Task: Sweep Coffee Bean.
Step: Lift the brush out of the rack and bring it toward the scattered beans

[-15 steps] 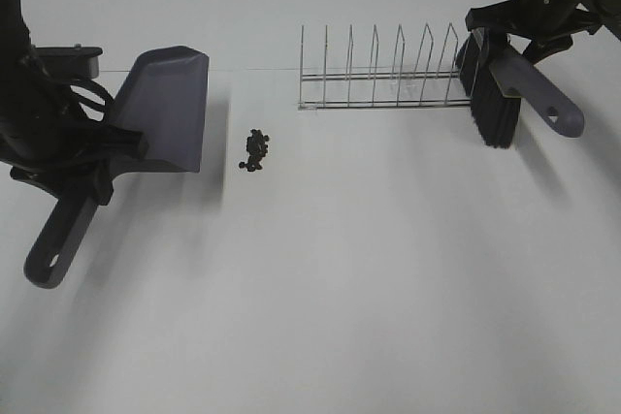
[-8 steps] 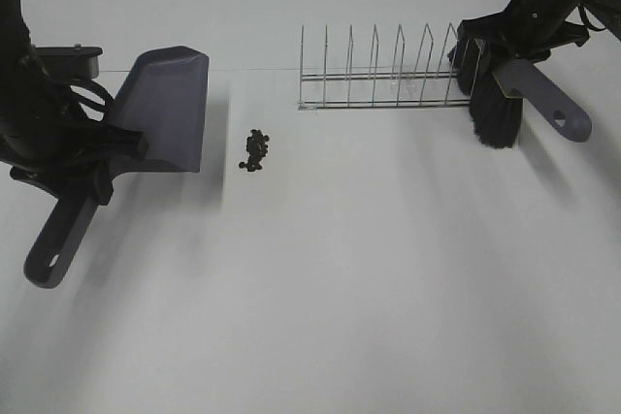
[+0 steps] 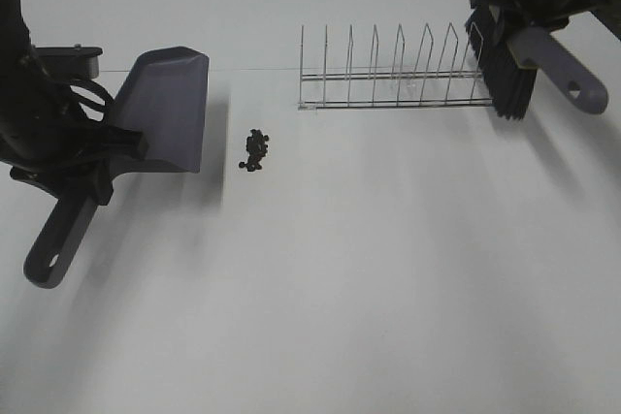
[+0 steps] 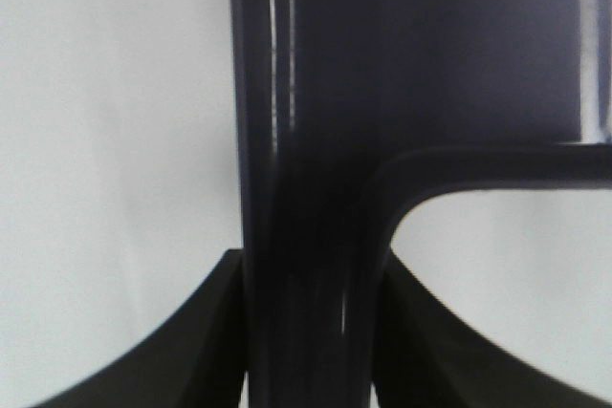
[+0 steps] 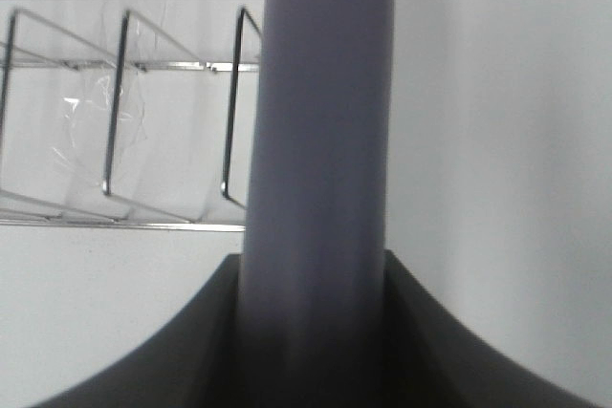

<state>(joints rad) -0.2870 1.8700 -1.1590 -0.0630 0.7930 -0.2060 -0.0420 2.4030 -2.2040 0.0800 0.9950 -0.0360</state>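
Observation:
The coffee bean (image 3: 256,150) pile is a small dark cluster on the white table, just right of the grey dustpan (image 3: 165,109). My left gripper (image 3: 97,157) is shut on the dustpan's handle (image 4: 306,188), its jaws pressing both sides, and the pan's open lip faces the beans. At the far right my right gripper (image 3: 519,12) is shut on the brush (image 3: 506,70) by its grey handle (image 5: 320,140). The black bristles hang down beside the right end of the wire rack, far from the beans.
A wire dish rack (image 3: 388,75) stands at the back, between the beans and the brush; its rods show in the right wrist view (image 5: 115,121). The table (image 3: 340,288) is plain white.
The right gripper has closed on the brush handle and carried the brush up and to the right, away from the rack's end. The left arm, dustpan and beans have not moved.

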